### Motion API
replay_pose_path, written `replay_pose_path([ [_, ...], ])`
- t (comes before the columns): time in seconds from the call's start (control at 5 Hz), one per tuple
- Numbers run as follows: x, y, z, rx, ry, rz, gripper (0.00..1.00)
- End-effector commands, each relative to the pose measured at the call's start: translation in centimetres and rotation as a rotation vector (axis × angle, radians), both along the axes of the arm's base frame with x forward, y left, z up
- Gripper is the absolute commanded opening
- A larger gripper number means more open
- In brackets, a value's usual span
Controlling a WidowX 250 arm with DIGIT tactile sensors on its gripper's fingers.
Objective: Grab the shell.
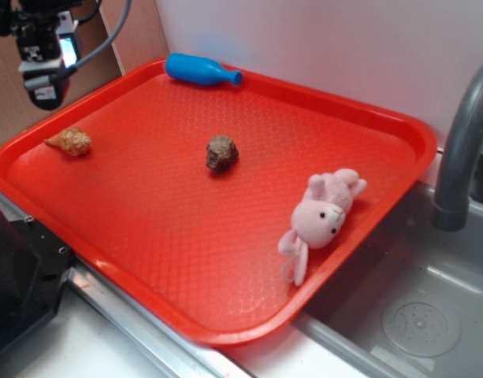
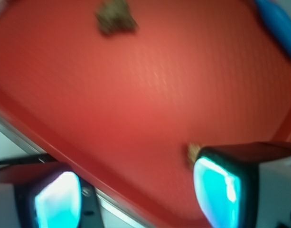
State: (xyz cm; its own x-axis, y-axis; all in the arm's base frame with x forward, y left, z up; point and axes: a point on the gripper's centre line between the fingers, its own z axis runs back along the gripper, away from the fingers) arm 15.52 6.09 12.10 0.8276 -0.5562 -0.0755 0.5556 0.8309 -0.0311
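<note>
The shell (image 1: 71,141) is small, tan-orange and ridged, with its pointed tip to the left. It lies on the red tray (image 1: 146,236) near the far left rim. In the wrist view only a sliver of the shell (image 2: 192,153) shows, mostly hidden behind the right finger (image 2: 216,190). My gripper (image 1: 44,75) hangs high above the tray's left corner, well above the shell. In the wrist view the gripper (image 2: 136,194) is open, with bare tray between its fingers.
A dark brown knobbly lump (image 1: 221,153) sits mid-tray. A blue bottle (image 1: 200,70) lies along the back rim. A pink plush bunny (image 1: 321,218) rests at the right rim. A grey faucet (image 1: 462,142) and a sink (image 1: 418,315) lie to the right.
</note>
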Motion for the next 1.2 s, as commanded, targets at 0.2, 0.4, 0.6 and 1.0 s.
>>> replay_pose_path([
  [0.2, 0.3, 0.0, 0.4, 0.006, -0.019, -0.002, 1.0],
  [0.4, 1.3, 2.3, -1.6, 0.067, 0.027, -0.179, 1.0],
  [0.6, 1.8, 3.9, -3.5, 0.107, 0.033, -0.266, 1.0],
  [1.0, 0.6, 5.4, -6.7, 0.028, -0.002, -0.311, 1.0],
])
